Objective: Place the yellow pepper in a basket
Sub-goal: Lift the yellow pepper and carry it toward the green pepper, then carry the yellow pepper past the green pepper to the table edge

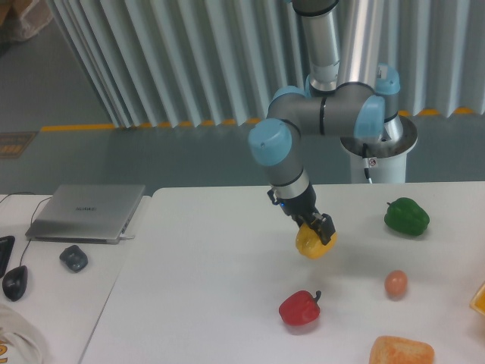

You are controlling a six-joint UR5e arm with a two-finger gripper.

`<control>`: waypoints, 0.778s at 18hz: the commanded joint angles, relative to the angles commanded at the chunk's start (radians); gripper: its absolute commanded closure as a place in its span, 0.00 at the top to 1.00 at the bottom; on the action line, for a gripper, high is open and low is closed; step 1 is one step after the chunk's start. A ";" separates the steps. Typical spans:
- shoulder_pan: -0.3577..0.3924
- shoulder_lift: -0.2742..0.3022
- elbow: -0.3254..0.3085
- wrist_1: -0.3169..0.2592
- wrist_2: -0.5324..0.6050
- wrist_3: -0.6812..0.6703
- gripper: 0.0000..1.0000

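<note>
Your gripper point(319, 229) angles down and to the right from the bent arm, fingers clamped on the yellow pepper point(313, 243), held above the red pepper point(299, 308) in the picture.

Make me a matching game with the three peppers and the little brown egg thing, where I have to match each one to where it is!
Things:
1. yellow pepper
2. green pepper
3. red pepper
4. brown egg-shaped thing

Places:
A. on the table, nearest the front edge, below the gripper
B. held in the gripper
C. on the table near the robot's base, far right
D. on the table between the green pepper and the orange lumpy thing

Pairs: 1-B, 2-C, 3-A, 4-D
</note>
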 joint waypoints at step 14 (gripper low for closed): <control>0.308 0.000 0.055 0.063 -0.037 0.436 0.44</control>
